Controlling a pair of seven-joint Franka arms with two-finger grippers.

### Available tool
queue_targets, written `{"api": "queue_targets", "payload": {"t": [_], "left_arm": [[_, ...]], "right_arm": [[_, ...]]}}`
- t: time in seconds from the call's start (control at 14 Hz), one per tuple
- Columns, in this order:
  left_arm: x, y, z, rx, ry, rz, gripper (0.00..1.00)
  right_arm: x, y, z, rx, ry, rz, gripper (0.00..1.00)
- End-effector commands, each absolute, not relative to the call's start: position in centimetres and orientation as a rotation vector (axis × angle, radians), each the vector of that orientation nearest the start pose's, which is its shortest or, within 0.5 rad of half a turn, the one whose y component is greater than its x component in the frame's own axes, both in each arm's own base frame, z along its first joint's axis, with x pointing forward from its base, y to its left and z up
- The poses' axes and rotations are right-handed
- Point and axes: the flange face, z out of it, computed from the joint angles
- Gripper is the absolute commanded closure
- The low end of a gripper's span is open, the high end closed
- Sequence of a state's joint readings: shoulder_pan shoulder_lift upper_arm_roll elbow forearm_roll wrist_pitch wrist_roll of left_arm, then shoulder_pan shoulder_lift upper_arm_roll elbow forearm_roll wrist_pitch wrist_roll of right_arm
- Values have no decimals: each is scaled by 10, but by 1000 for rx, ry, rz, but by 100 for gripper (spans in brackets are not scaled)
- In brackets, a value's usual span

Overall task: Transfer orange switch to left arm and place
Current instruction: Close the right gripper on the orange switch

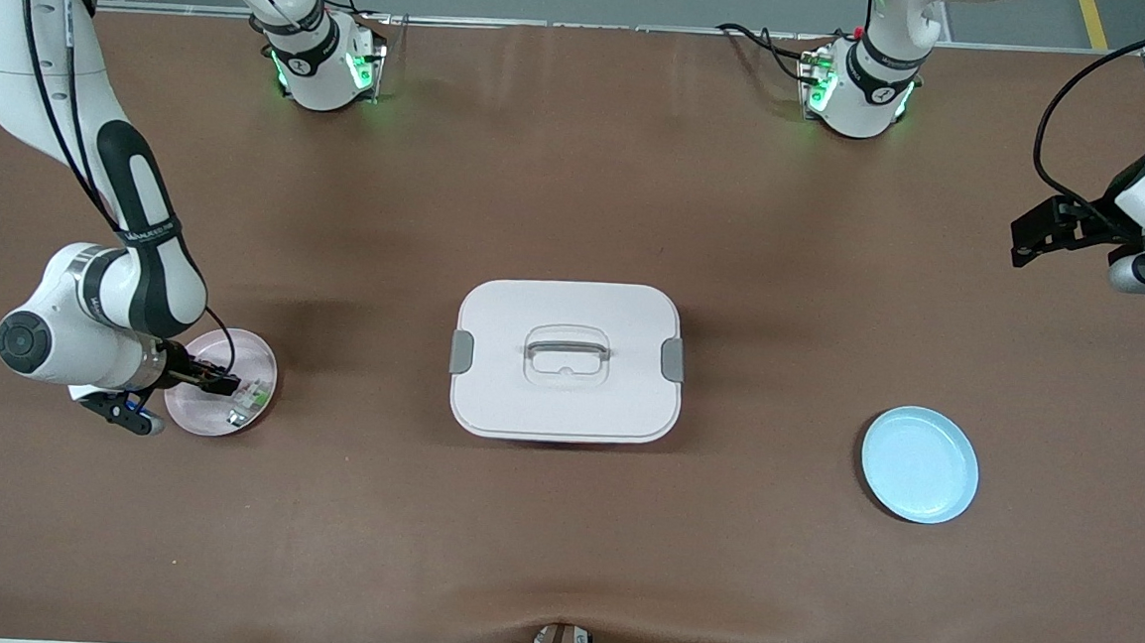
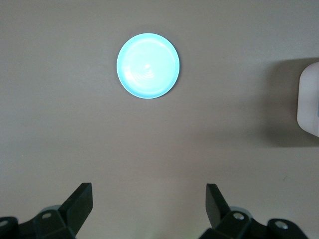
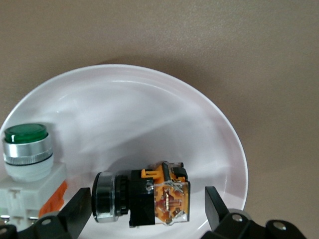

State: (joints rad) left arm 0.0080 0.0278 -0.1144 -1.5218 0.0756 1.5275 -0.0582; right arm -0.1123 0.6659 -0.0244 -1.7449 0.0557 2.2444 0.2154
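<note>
While left claw (image 2: 147,209) waits spread, right claw (image 3: 144,209) spread astride boxy orange switch (image 3: 149,196) in glossy pink plate (image 3: 149,114).

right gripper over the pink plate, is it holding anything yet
Nothing held: right gripper is open, its fingers either side of the orange switch, not gripping it.

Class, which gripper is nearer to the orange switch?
Right. The right gripper hangs open directly over the orange switch, which lies on the pink plate. The left gripper waits open at the left arm's end of the table, past the box.
</note>
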Motion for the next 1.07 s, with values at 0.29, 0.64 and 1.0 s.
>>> {"api": "queue_targets", "payload": {"t": [0.29,0.64,1.0], "left_arm": [[555,-48,635,-3060,75,11,0],[557,-46,636,-3063,69,-9,0],[557,-45,634,-3062,69,-2,0]], "right_arm": [[640,-83,180,-3048,601,247,63],[639,-84,183,-3064,554,261,87],[637,-100,208,-3062,395,339,90]]}}
